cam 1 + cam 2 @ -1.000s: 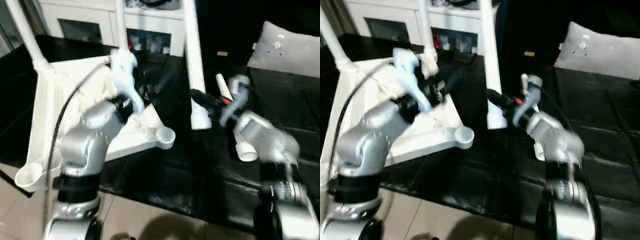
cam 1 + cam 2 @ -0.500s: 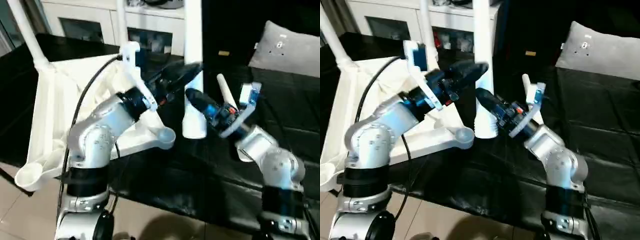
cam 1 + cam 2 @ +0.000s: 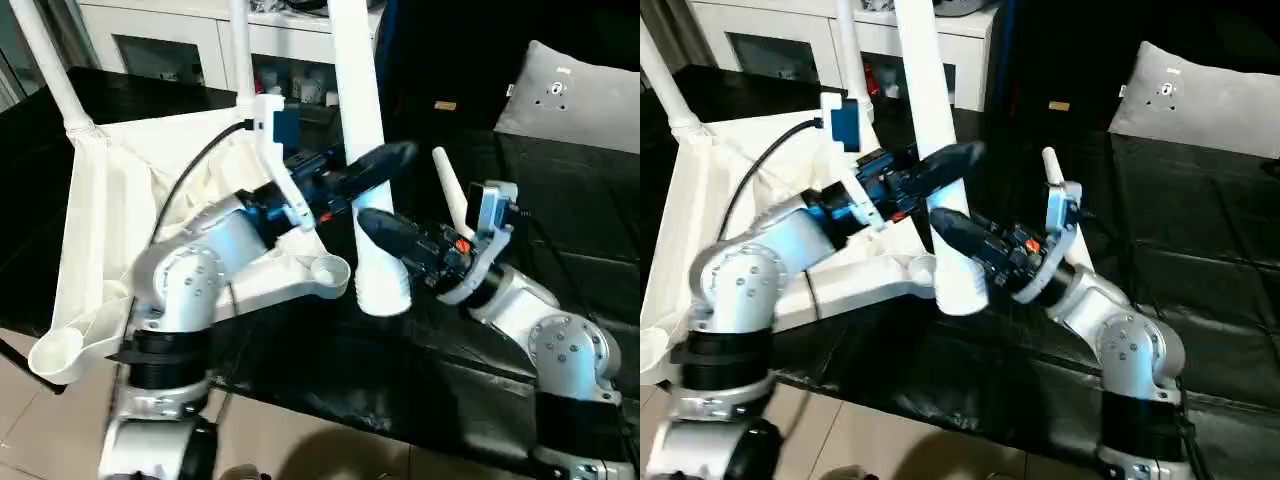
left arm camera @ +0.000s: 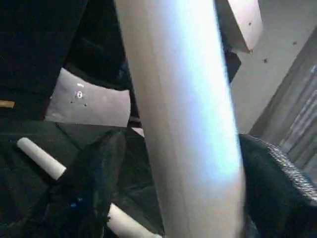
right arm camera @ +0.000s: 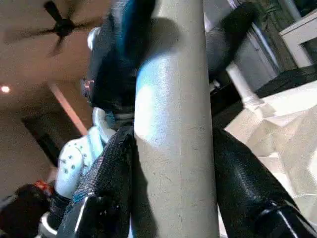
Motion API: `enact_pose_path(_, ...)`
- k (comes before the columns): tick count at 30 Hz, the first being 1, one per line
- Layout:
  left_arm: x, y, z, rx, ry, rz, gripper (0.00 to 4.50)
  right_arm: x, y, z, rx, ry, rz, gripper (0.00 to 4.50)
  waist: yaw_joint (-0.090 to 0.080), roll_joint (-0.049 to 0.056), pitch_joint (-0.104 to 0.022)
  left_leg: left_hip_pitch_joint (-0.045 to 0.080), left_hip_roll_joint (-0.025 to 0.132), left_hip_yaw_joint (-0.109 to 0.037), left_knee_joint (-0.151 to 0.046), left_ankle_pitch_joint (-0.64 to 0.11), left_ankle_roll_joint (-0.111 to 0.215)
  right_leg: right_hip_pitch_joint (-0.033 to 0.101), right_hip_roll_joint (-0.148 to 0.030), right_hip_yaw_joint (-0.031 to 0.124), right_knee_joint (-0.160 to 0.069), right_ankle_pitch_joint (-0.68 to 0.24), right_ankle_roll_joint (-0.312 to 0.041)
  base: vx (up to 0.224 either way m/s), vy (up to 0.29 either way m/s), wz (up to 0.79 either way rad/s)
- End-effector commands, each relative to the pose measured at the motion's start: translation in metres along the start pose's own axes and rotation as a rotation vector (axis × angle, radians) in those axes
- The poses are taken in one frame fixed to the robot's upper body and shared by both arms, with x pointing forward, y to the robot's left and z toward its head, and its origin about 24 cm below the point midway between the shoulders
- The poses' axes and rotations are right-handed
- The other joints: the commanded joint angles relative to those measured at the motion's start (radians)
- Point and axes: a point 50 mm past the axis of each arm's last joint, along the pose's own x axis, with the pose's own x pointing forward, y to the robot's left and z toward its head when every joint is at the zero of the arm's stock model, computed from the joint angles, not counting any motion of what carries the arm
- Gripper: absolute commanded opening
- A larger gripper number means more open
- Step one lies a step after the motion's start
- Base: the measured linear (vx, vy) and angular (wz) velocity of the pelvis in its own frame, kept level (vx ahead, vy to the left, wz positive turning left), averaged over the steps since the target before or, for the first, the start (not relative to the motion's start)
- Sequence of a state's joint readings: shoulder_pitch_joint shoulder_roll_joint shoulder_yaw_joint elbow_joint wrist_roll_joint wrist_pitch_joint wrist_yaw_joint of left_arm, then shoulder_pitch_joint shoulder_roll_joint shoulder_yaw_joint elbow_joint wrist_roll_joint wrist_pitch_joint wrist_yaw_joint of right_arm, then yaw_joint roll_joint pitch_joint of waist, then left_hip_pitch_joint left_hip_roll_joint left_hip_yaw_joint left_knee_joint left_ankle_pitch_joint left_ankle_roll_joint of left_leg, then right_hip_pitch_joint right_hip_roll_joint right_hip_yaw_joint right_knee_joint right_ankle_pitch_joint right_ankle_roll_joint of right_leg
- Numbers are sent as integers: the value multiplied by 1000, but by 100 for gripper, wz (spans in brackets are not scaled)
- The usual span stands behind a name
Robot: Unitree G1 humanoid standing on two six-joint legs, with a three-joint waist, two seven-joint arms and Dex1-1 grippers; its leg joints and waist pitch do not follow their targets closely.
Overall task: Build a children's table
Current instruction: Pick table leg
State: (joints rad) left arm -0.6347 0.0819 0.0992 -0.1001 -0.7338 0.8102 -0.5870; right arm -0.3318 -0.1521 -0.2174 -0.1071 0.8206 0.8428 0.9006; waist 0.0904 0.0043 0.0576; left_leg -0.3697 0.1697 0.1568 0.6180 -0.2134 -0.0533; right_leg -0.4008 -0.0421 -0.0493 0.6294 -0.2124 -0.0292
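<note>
**Gripping a leg beside the upturned top**

Your right gripper (image 3: 372,228) has its black fingers (image 5: 245,183) clamped on either side of a white leg (image 3: 362,150), close to the leg's wide lower end. That leg stands nearly upright, tilted a little, with its wide end just above the black desk (image 3: 470,370) and its upper part running out past the top edge of the head views.

Your left gripper (image 3: 385,160) reaches across from the left and sits against the same leg, higher up than the right one. Its fingers are spread apart; the leg passes close in front of the left wrist camera, and you cannot tell whether either finger actually touches it.

The table top (image 3: 110,210) lies upside down on the desk to the left, ribbed underside up. Two legs already stand in its far corners (image 3: 50,70). An empty round socket (image 3: 328,270) at its near right corner sits just beside the held leg's lower end. Another empty socket (image 3: 55,350) is at the near left corner.

A spare leg (image 3: 452,195) lies behind the right gripper. A grey cushion (image 3: 580,95) rests at the far right.
</note>
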Motion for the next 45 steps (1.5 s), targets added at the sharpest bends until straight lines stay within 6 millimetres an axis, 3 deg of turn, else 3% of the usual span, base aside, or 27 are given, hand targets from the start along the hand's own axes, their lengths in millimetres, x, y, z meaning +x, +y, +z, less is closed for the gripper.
enact_pose_path(1,1,-5,3,6,-7,-53,335,1,3,4,-45,2,-1,185,3,4,-66,2,50,-15,-72,-29,10,67,-94,52,-77,-52,-185,0,0,0)
enact_pose_path(2,0,-6,3,19,-4,-64,308,0,2,4,-48,11,-6,185,2,3,-66,3,50,-15,-72,-32,13,67,-93,52,-76,-53,-186,0,0,0)
enact_pose_path(5,-2,-6,2,32,1,-76,298,0,2,2,-50,26,-7,185,3,3,-65,3,50,-15,-72,-36,19,68,-95,52,-79,-69,-181,0,0,0)
enact_pose_path(6,-2,-6,2,33,1,-79,275,0,2,1,-50,32,-5,185,2,2,-64,2,50,-15,-73,-39,17,67,-94,53,-79,-74,-181,0,0,0)
enact_pose_path(7,-3,-6,2,32,1,-80,264,0,1,0,-48,39,-2,185,1,-3,-65,2,51,-14,-73,-41,18,68,-94,53,-80,-78,-180,0,0,0)
enact_pose_path(12,-4,-6,3,26,-5,-84,223,1,1,-2,-45,57,7,185,4,-1,-66,3,51,-14,-71,-27,22,67,-95,53,-76,-72,-184,0,0,0)
enact_pose_path(34,-10,-2,3,-35,2,-96,191,-1,-8,-3,-153,141,-57,185,3,-3,-66,2,49,-12,-69,-25,27,68,-94,52,-76,-70,-185,0,0,0)
enact_pose_path(44,-11,12,7,111,32,14,185,4,-16,-2,-270,212,-123,185,2,-4,-68,3,51,-13,-68,-13,35,69,-94,53,-72,-48,-184,0,0,0)
enact_pose_path(45,-11,12,8,130,38,17,185,5,-18,-2,-274,215,-136,219,1,-6,-67,3,51,-12,-69,-15,34,68,-94,53,-72,-52,-183,0,0,0)
